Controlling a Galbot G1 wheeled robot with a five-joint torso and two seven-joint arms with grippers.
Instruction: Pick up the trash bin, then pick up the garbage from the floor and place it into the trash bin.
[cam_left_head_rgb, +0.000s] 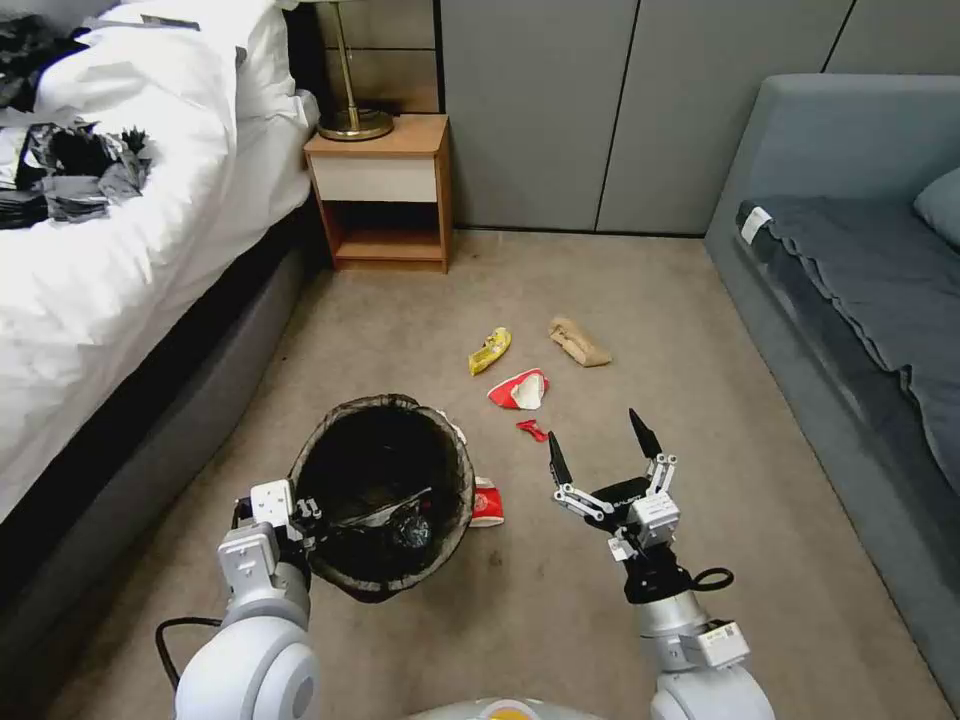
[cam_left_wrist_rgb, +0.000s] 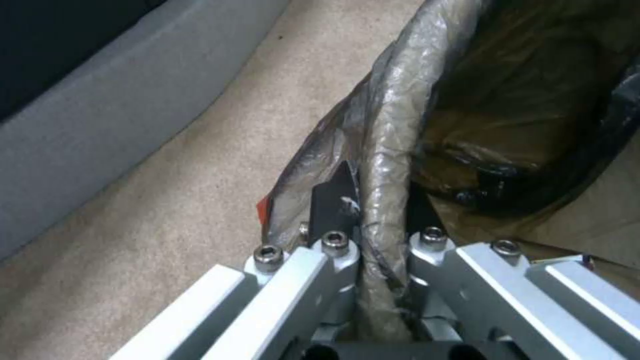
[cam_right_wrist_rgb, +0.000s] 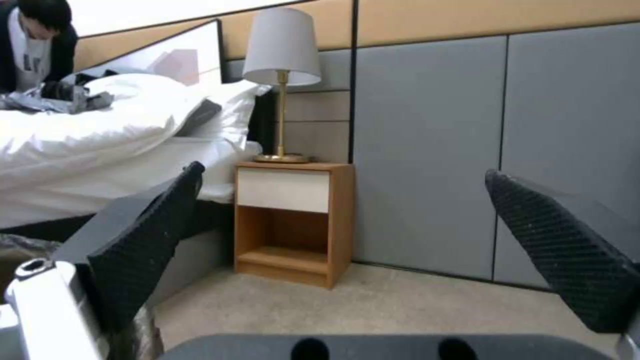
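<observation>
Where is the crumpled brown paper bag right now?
In the head view the crumpled brown paper bag lies on the carpet, right of the yellow snack wrapper, ahead of the open right gripper.

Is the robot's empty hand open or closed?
Open. The right gripper has its two black fingers spread wide apart, holding nothing.

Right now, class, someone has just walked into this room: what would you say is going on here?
A two-armed robot is clearing litter off a bedroom carpet. Its left pincer is clamped on the bag-lined rim of the trash bin, which already holds some rubbish. Its right pincer is open, raised in front of the robot near the bin. On the floor ahead lie a yellow wrapper, a crumpled brown paper bag, a red-and-white cup and a small red scrap.
</observation>
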